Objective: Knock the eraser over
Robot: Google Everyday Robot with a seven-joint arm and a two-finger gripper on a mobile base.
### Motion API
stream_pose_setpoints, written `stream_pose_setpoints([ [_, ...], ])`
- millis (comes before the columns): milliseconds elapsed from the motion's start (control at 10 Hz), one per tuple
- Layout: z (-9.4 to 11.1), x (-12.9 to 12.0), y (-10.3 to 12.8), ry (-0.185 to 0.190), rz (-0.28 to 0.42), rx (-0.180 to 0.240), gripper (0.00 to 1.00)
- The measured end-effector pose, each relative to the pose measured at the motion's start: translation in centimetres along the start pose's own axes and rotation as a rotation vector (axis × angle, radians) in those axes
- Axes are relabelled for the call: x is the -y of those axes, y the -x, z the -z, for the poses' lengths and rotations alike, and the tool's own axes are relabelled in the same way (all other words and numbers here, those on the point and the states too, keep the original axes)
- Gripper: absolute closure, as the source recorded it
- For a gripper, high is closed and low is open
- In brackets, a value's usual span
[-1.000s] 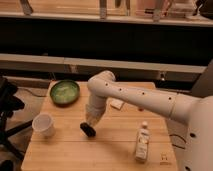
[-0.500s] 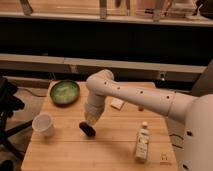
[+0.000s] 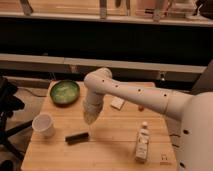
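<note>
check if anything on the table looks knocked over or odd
The black eraser lies flat near the front edge, just below the tool. The white cup, green bowl and bottle look normal.

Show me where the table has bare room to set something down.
The widest bare stretch of the table runs along the near edge, between the eraser and the bottle. The left side is crowded: bowl, cup, and the gripper hanging just above the eraser.

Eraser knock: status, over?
Gripper low over table, just above eraser. Eraser lying flat, between white cup and bottle. Nothing in the way.
</note>
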Motion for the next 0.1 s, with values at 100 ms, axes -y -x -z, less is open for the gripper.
stream_pose_setpoints([
  [100,0.05,-0.01,0.01,0.001,-0.002,0.001,1.0],
])
